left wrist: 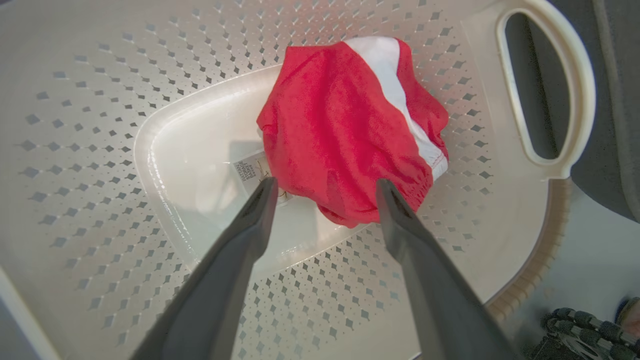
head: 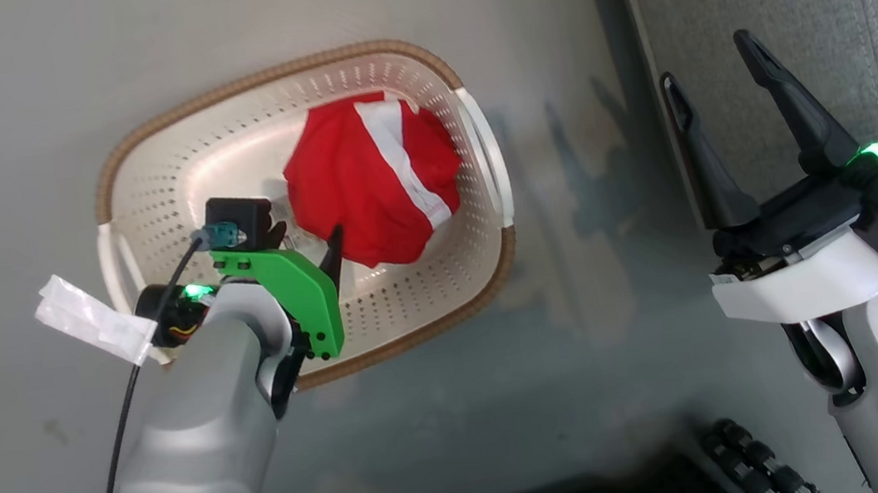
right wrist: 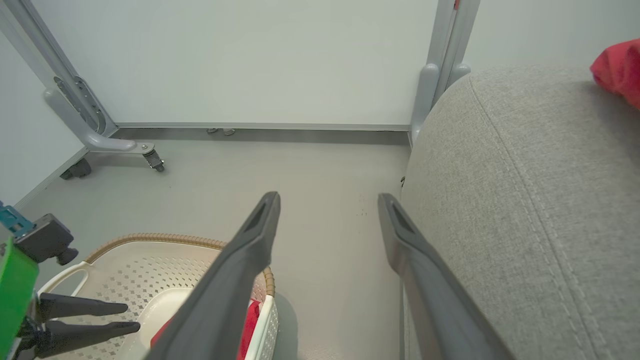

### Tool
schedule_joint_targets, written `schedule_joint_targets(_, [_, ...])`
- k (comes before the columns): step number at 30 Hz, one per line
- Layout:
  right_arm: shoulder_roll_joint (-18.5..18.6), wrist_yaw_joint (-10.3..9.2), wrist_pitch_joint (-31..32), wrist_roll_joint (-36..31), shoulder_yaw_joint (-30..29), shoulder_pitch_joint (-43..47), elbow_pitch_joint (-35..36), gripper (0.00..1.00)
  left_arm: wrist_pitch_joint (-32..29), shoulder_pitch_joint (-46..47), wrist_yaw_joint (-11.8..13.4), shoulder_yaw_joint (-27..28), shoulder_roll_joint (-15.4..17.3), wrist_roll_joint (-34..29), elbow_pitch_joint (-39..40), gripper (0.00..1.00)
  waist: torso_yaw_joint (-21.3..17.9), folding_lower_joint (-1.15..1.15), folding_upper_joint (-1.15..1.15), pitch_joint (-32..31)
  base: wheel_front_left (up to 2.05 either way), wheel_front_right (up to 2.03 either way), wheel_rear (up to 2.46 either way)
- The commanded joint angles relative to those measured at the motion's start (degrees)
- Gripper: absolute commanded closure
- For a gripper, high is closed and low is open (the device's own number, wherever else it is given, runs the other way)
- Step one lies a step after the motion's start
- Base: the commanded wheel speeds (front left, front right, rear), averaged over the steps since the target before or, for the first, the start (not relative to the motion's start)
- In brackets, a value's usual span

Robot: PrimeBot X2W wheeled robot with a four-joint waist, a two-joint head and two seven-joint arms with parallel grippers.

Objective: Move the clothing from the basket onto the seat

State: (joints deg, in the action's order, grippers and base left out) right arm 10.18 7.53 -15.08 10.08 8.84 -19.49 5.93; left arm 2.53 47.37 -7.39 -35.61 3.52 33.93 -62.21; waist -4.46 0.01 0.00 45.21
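The left gripper (left wrist: 326, 184) hangs inside the basket (head: 283, 69) with its fingers spread wide, tips just short of the red shorts (left wrist: 340, 130), which lie bunched on the basket's bottom towards the handle (left wrist: 582, 100) on the seat's side. The step in hand looks like the reach for a grasp. To do it well, the gripper should shift a little towards the mound so both fingers straddle it, then sink onto the gathered elastic hem nearest the tips, where the cloth is thickest. It should close before the tips scrape the bottom. A light basket may ride up with the shorts if a finger catches a hole, so a straight lift clear of the rim seems wise before swinging to the seat (right wrist: 525, 200).

The right gripper (head: 707, 59) hovers wide and empty over the seat's edge.

The shorts are thin, soft knit, crumpled into a rounded heap with a white side stripe. The basket is hard, glossy cream plastic with diamond perforations, a brown woven-look rim and a paper label (left wrist: 250, 170) on its smooth floor. The seat is coarse grey weave, round-edged, with a stitched seam. A red cloth (right wrist: 617, 67) lies on it, too little in view to name.
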Motion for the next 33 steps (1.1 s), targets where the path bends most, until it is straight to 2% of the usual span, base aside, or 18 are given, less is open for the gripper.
schedule_joint_targets(1, [-0.5, -0.08, -0.1, -0.2, 0.1, -1.1, 0.5, 0.00, 0.1, 1.9, -0.1, -0.4, 1.2, 0.9, -0.4, 0.00, -4.6, -0.01, 0.00, 6.6, 0.00, 0.00, 0.00])
schedule_joint_targets(7, [-1.7, -0.08, -0.1, 0.1, 0.3, -1.6, 1.4, 0.00, -0.4, 4.3, -0.1, -1.8, 2.8, 4.3, -2.3, 0.00, -6.2, -0.01, 0.00, 10.0, 0.00, 0.00, 0.00])
schedule_joint_targets(16, [-2.3, -0.08, -0.1, 0.5, 1.0, -2.5, 1.7, 0.00, -0.8, 6.2, -0.1, -1.4, 2.9, 10.0, -3.6, 0.00, -7.2, -0.01, 0.00, 12.8, 0.00, 0.00, 0.00])
schedule_joint_targets(26, [-1.6, -0.04, 0.0, 0.5, 2.2, -3.0, 0.6, 0.00, 3.1, 7.5, -0.1, -4.5, 3.7, 15.7, 1.7, 0.00, -7.2, -0.01, 0.00, 14.6, 0.00, 0.00, 0.00])
schedule_joint_targets(33, [-1.1, -0.04, 0.0, 0.3, 3.4, -3.5, 0.5, 0.00, 5.1, 8.9, -0.1, -7.2, 4.2, 16.9, -1.2, 0.00, -7.7, -0.01, 0.00, 14.9, 0.00, 0.00, 0.00])
